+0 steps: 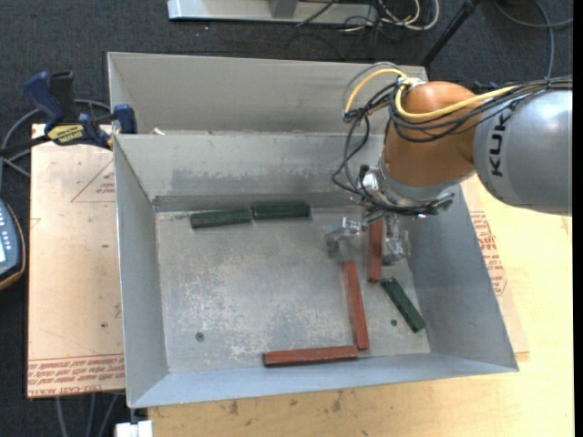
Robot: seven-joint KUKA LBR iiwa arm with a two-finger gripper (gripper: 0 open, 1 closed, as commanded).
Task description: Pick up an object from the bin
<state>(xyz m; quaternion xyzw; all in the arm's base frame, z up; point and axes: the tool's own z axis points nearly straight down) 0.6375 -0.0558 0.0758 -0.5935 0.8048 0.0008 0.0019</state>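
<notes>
On the light wooden table top sits the grey metal bin (246, 289), sloped walls, flat bottom, mostly bare in the middle and view-left. Arm (537, 153) comes in from view-right over the bin's rt wall, silver body w/ orange cover (433, 144) at the wrist and yellow/black cables (364, 89) looped over the top.

Below the cover, the claw (366, 244) hangs low over the rt-centre of the bin floor. Claw is open: fingers (339, 240) stand apart, and a short red-brown bar (374, 260) runs front-to-back btwn them, nearer the view-right finger. Can't tell if either finger touches it, or if the bar is off the floor.

Other bars, all thin and flat on the floor:
- long red-brown bar (355, 303), front-to-back, just view-left of the short one, its far end by the claw.
- 2nd long red-brown bar (310, 356), along the front wall, its rt end close to the near end of the first; the pair makes an L.
- dk green bar (403, 304), diagonal, just view-right of the L, under the claw's near side.
- 2 dk green bars (219, 218) (281, 211), end to end along the back wall, well apart from the claw.
</notes>
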